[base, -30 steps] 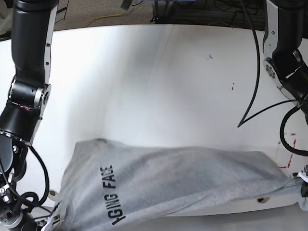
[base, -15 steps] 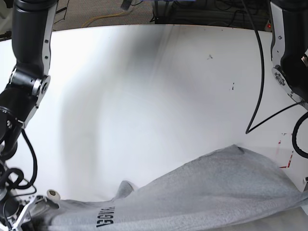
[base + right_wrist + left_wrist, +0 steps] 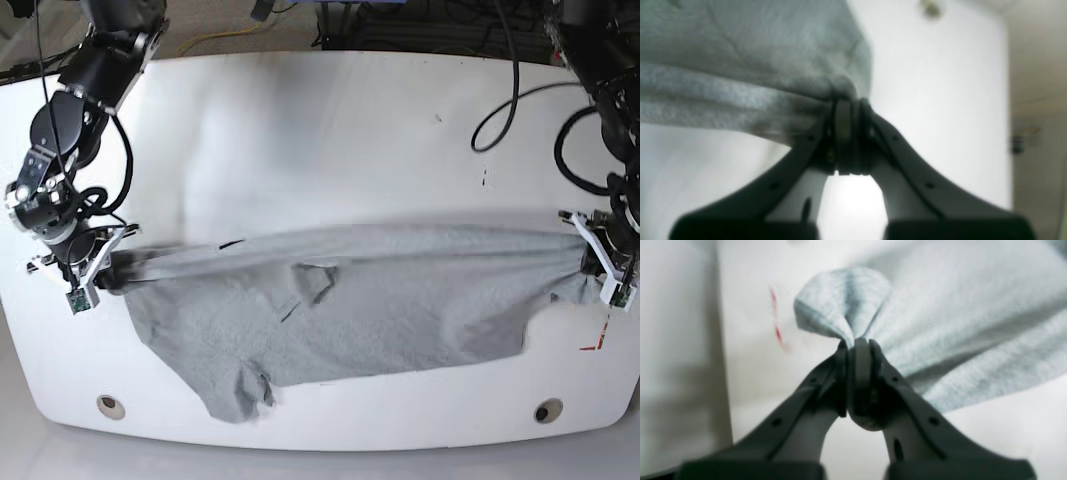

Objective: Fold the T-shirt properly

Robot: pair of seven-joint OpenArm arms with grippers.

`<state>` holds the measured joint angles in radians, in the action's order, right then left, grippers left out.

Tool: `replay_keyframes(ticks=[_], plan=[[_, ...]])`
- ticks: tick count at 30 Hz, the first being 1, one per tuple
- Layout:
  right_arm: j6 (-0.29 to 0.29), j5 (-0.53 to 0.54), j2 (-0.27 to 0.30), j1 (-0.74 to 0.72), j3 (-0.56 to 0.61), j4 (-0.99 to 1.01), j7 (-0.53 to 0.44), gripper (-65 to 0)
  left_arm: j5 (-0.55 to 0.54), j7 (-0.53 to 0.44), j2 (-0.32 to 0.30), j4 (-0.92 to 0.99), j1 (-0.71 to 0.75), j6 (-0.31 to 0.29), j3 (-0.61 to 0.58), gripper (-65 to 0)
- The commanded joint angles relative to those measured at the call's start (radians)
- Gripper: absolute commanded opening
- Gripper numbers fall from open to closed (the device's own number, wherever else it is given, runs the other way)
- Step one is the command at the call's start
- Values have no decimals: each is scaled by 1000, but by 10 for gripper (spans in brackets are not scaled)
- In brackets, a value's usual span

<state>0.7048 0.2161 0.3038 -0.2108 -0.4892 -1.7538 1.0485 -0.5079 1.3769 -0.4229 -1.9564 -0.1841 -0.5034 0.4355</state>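
The light grey T-shirt [image 3: 370, 305] hangs stretched between my two grippers across the white table [image 3: 330, 140], its lower part sagging toward the front edge. No lettering shows on the side facing the base camera. My left gripper [image 3: 592, 262] is at the right in the base view, shut on a bunched corner of the T-shirt [image 3: 846, 300]; the pinch shows in the left wrist view [image 3: 857, 343]. My right gripper [image 3: 108, 268] is at the left in the base view, shut on the other end of the T-shirt [image 3: 740, 66], as the right wrist view [image 3: 846, 103] shows.
Red tape marks [image 3: 592, 345] lie on the table by the right end of the shirt. Two round holes [image 3: 109, 405] [image 3: 545, 411] sit near the table's front edge. Black cables [image 3: 510, 90] hang at the back right.
Both arms have swung away from the front of the base view toward the table's sides, pulling the shirt taut. The lettering that showed before is out of sight now.
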Motion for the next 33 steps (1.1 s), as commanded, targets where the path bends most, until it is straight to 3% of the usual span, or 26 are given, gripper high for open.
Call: replay_keyframes(ticks=[1,9,14,19,27,33], plan=[[-7,13,-4,69,-39,-22,-34,-650,2,-17,-20,-36,130,-31,53,-640],[-7,13,-38,258,-111,-28,-35,-650,7,-23,-20,-28,398,-62,90,-640],[-7,12,-65,331,-115,-28,-35,-650,9,-95,3,-13,479,-61,87,-640],[-7,4,-105,371,-115,-30,-35,-650,30,-124,19,-2,492,-59,85,-640],[-7,12,-108,388,-113,-34,-35,-650,90,-181,60,1,484,-65,64,-640],[-7,3,-102,302,-111,-24,-35,-650,90,-250,95,-1,426,-56,12,-642]])
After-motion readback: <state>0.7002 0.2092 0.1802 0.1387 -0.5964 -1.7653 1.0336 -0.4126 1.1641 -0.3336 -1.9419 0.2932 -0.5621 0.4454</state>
